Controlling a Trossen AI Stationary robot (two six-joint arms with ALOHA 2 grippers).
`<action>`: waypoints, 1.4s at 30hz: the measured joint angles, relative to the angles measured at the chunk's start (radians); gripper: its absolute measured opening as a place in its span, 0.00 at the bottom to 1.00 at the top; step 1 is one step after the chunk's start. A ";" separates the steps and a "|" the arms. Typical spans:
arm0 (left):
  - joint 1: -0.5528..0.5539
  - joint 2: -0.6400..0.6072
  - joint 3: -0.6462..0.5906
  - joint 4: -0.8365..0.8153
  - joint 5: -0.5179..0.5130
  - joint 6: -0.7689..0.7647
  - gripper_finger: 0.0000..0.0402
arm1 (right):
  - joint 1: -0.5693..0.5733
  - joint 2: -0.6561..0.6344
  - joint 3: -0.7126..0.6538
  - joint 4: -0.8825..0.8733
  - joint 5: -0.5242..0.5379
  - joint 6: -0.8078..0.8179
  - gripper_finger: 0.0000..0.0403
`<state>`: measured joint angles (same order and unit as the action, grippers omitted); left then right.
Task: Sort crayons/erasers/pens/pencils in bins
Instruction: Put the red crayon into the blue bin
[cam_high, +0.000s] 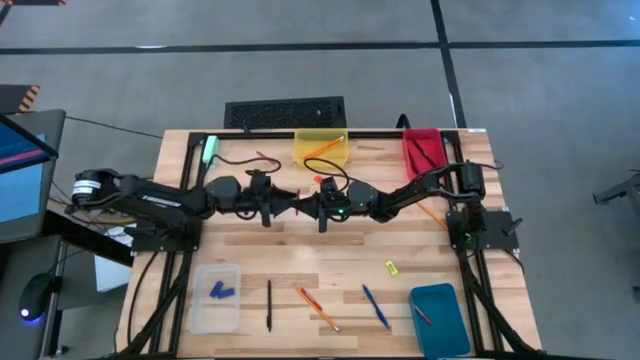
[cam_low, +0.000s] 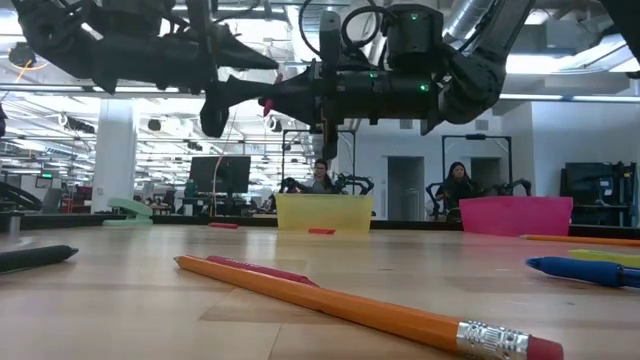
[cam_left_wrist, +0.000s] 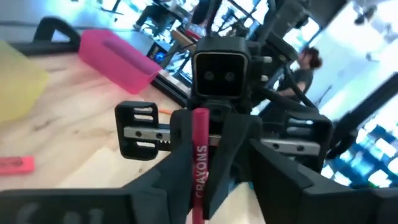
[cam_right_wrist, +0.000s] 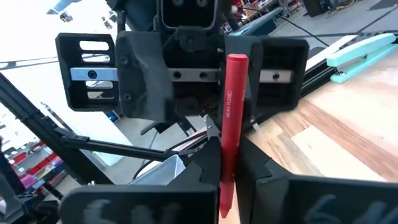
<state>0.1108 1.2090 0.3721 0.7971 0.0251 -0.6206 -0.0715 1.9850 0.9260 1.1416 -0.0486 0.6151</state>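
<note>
At the near left of the bench (cam_high: 250, 255), the clear bin (cam_high: 203, 312) holds blue erasers (cam_high: 222, 291). A pale-green stapler (cam_high: 210, 150) lies at the far left edge. Right of the clear bin lies a black pen (cam_high: 268, 305).

Above the middle of the bench the two arms meet tip to tip. The left pincer (cam_high: 293, 199) has its fingers (cam_left_wrist: 155, 186) apart on either side of a red crayon (cam_right_wrist: 233, 112). The right pincer (cam_high: 308, 201) is clamped on that crayon, which is clear of the bench. Nothing lies directly under the pair.

Beyond them, the yellow bin (cam_high: 300, 157) at the far edge holds an orange pencil (cam_high: 325, 147).

Toward the near edge another orange pencil (cam_high: 318, 308) lies with a short red stick beside it. Then comes a blue pen (cam_high: 376, 307), and a yellow eraser (cam_high: 391, 268) a little farther in.

The red bin (cam_high: 410, 160) at the far right holds thin sticks that I cannot tell apart. The teal bin (cam_high: 445, 325) at the near right has one small reddish stick at its left wall.
</note>
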 joint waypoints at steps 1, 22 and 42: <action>0.002 -0.020 0.000 -0.026 0.005 0.027 0.37 | 0.000 0.000 0.000 -0.002 0.000 -0.003 0.07; 0.064 -0.282 -0.192 -0.057 -0.191 0.345 0.16 | 0.266 -0.537 -0.002 -1.447 0.072 0.226 0.08; 0.083 -0.280 -0.230 -0.031 -0.141 0.404 0.00 | 1.082 -0.583 -0.002 -1.820 0.072 1.599 0.07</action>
<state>0.1936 0.9291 0.1417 0.7659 -0.1162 -0.2169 1.0108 1.4018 0.9245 -0.6786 0.0235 2.2144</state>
